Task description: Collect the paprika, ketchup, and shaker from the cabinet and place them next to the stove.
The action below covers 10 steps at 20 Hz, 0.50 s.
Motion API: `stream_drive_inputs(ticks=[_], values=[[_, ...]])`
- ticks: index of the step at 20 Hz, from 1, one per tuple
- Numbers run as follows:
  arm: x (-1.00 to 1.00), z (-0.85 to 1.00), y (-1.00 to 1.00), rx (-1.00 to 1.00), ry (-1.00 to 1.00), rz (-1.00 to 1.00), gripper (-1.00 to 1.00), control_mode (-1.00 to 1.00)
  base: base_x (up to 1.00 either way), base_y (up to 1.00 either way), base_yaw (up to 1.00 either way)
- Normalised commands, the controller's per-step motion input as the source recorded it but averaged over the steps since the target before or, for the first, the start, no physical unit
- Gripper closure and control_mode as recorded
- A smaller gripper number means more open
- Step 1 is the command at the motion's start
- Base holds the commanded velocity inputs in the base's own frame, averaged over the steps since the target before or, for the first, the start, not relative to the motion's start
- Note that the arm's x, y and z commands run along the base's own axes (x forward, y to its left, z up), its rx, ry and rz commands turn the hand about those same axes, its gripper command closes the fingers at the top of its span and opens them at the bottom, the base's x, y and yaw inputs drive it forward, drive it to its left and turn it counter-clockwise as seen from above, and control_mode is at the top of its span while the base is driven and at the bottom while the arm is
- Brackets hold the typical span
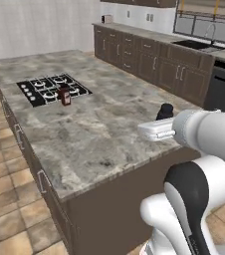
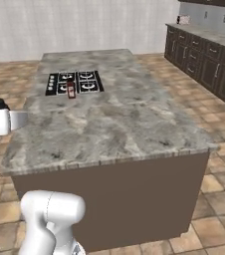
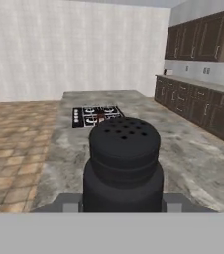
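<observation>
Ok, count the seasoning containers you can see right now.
2. The paprika stands on the island counter at the stove's front edge; the shaker is gripped in the hand. Others may be hidden.

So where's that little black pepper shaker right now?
The squat black shaker is held in the robot's hand, near the island's front end, far from the black gas stove.

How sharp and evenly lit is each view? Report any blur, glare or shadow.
Left base view: flat even light, no glare; the paprika beside the stove is small and soft. Right base view: same flat light, coarse texture on the island counter. Hand view: the shaker in the tool looms large and dark, its top holes legible; no cast shadows stand out.
</observation>
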Motion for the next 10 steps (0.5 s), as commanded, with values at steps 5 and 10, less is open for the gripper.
stream_drive_inputs(ticks=[5,10], values=[[0.0,0.0,0.0,0.0,0.0,0.0,1.0,1.0,0.37,1.0,-0.2],[0.0,0.0,0.0,0.0,0.0,0.0,1.0,1.0,0.3,1.0,-0.24]])
